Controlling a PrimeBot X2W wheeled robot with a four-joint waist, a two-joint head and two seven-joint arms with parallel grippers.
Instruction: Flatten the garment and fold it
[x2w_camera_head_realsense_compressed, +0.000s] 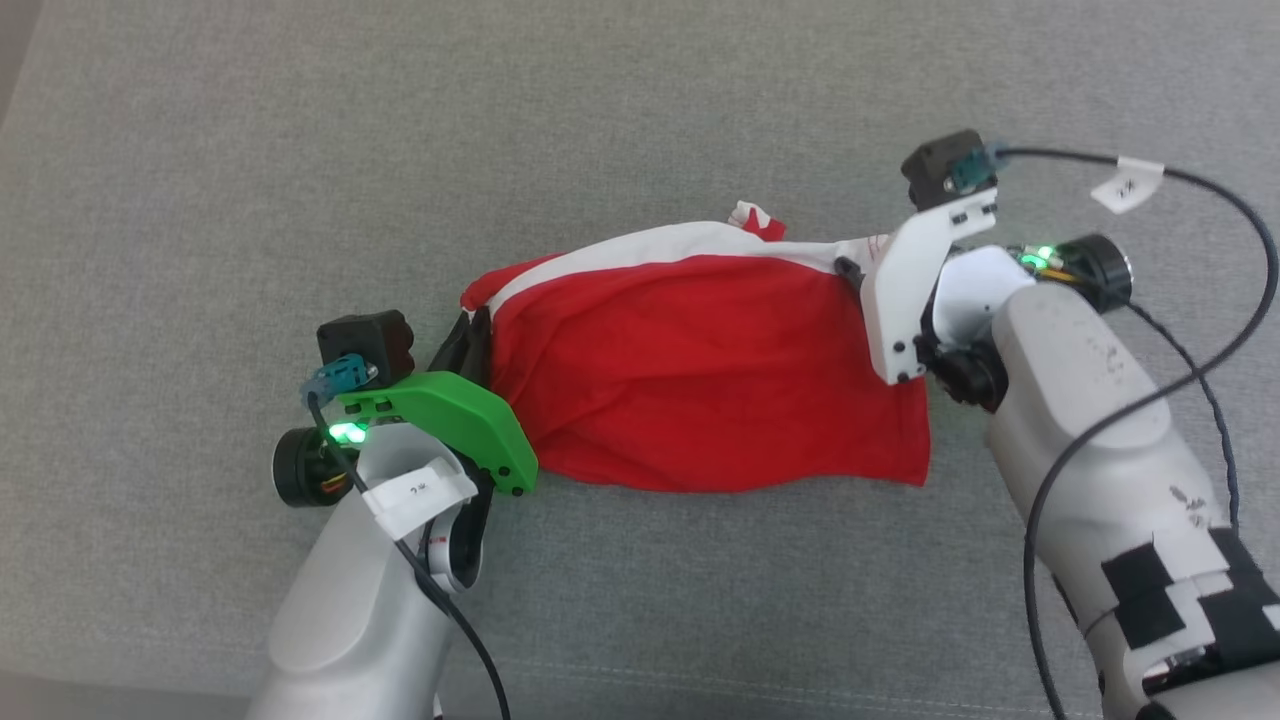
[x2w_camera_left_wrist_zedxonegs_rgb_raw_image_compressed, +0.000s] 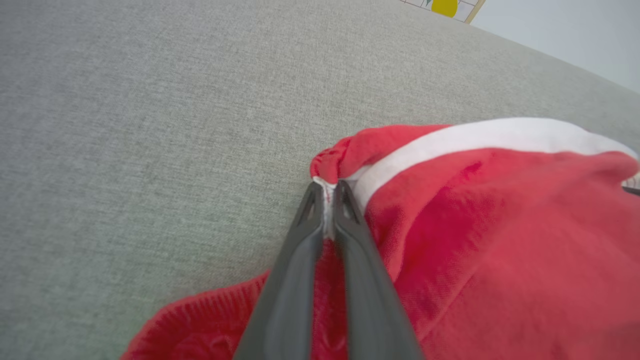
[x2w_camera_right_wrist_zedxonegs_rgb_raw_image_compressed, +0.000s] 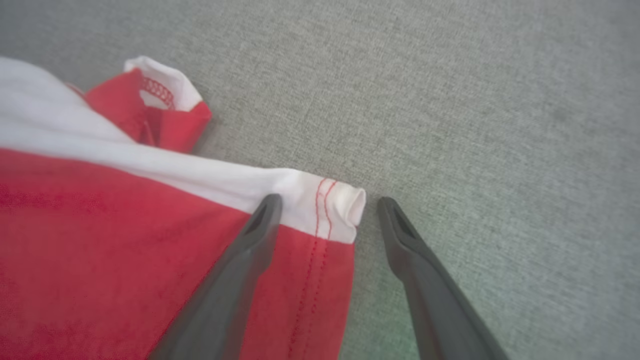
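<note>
Left fingers (x2w_camera_left_wrist_zedxonegs_rgb_raw_image_compressed: 299, 250) pinch shut on the garment (x2w_camera_head_realsense_compressed: 700, 370) at its gathered waistband end. It lies rumpled on the grey fabric surface (x2w_camera_head_realsense_compressed: 200, 150). Right fingers (x2w_camera_right_wrist_zedxonegs_rgb_raw_image_compressed: 420, 265) stand spread wide, straddling the white-striped hem corner (x2w_camera_right_wrist_zedxonegs_rgb_raw_image_compressed: 335, 210) and gripping nothing. Soft, light, limp cloth, I judge. It will sag and bunch, so stitched corners make the surest holds.

- Work surface: grey woven upholstery (x2w_camera_head_realsense_compressed: 640, 120), with a stitched seam (x2w_camera_head_realsense_compressed: 760, 685) along its near edge.
- Pale wall (x2w_camera_left_wrist_zedxonegs_rgb_raw_image_compressed: 575, 35) lies beyond the far edge.
- Gridded board (x2w_camera_left_wrist_zedxonegs_rgb_raw_image_compressed: 445, 6) with a yellow spot stands there.
- Light is even and shadows soft.
</note>
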